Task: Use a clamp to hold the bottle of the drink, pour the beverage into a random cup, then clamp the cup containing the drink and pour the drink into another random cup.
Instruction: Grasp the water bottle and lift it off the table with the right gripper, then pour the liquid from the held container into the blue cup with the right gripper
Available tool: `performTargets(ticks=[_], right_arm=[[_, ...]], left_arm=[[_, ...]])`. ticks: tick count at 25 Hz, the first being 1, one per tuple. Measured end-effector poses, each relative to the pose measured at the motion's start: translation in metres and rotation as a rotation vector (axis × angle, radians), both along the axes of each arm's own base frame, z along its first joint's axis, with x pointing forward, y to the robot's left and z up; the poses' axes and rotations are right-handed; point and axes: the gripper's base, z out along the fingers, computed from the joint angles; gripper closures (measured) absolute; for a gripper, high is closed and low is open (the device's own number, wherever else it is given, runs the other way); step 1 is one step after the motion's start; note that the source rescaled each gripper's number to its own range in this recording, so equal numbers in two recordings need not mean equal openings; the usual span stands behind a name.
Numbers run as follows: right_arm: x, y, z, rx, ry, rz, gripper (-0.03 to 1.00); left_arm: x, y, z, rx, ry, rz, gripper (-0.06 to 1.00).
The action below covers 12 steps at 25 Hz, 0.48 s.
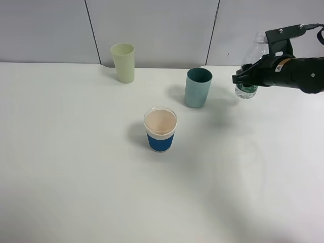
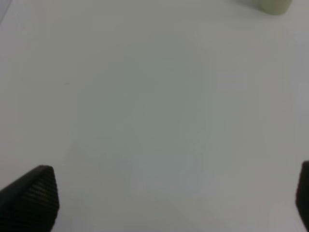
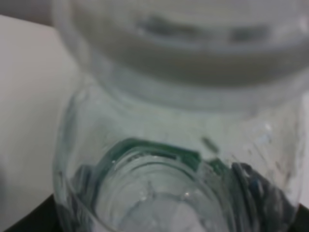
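Note:
My right gripper [image 1: 242, 77] is shut on a clear plastic bottle [image 1: 249, 83] at the back right of the table. The bottle stands about upright and holds a little liquid at its bottom; I cannot tell whether it rests on the table. It fills the right wrist view [image 3: 183, 145]. A teal cup [image 1: 198, 87] stands just left of the bottle. A pale green cup [image 1: 123, 62] stands at the back left. A blue-sleeved cup [image 1: 160, 129] with a tan inside stands in the middle. My left gripper [image 2: 166, 203] is open over bare table.
The white table [image 1: 76, 177] meets a grey panelled wall [image 1: 152, 25] at the back. The pale green cup's base shows at the edge of the left wrist view [image 2: 275, 5]. The left arm is outside the exterior high view.

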Motion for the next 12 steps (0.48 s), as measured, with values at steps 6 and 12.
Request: performTargets(ticks=[6, 12], right_arm=[[-0.012, 0.014, 0.037, 0.018, -0.062, 0.034, 0.94], [-0.028, 0.030, 0.066, 0.004, -0.102, 0.099, 0.94]], left_arm=[[0.000, 0.000, 0.000, 0.000, 0.000, 0.000, -0.06], [0.000, 0.000, 0.000, 0.000, 0.000, 0.000, -0.06]])
